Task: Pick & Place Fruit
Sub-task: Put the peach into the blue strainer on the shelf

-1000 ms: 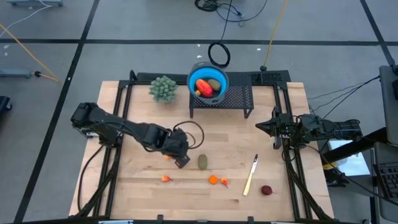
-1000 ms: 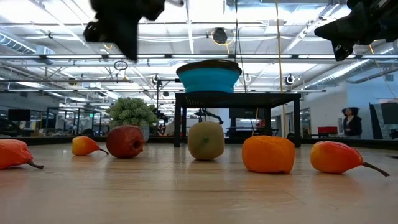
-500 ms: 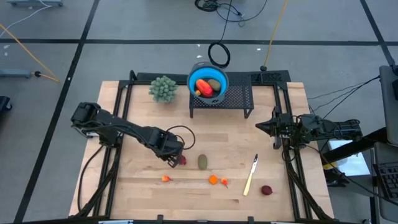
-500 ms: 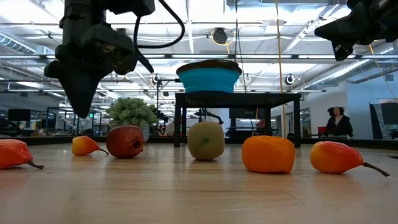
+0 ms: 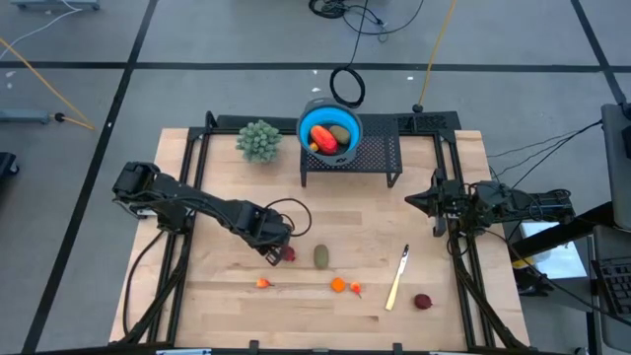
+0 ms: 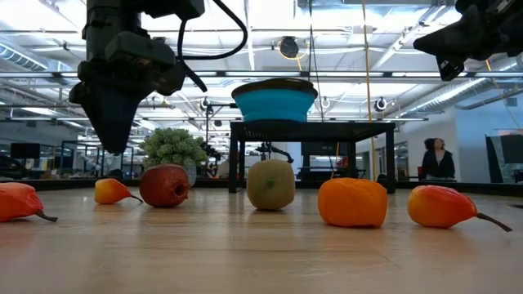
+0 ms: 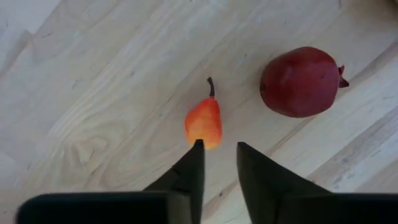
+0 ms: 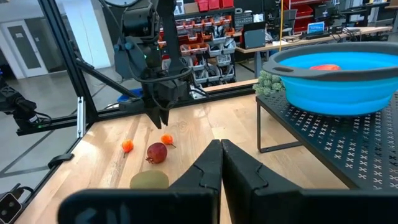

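I am working in a large lab or workshop hall. Grey tiled concrete floor (image 5: pixel 227 39) with loose black cables (image 5: pixel 347 12) surrounds the pale wooden table (image 5: pixel 325 306). Beyond it: exposed steel ceiling trusses (image 6: pixel 359 49), glass partitions, shelving stacked with red bins (image 8: pixel 211 9), and a person standing far back (image 6: pixel 437 159).

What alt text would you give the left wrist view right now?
The left gripper, fingers slightly apart, points down just above a small orange pear-shaped fruit lying on the wooden table. A dark red round fruit lies apart beside it.
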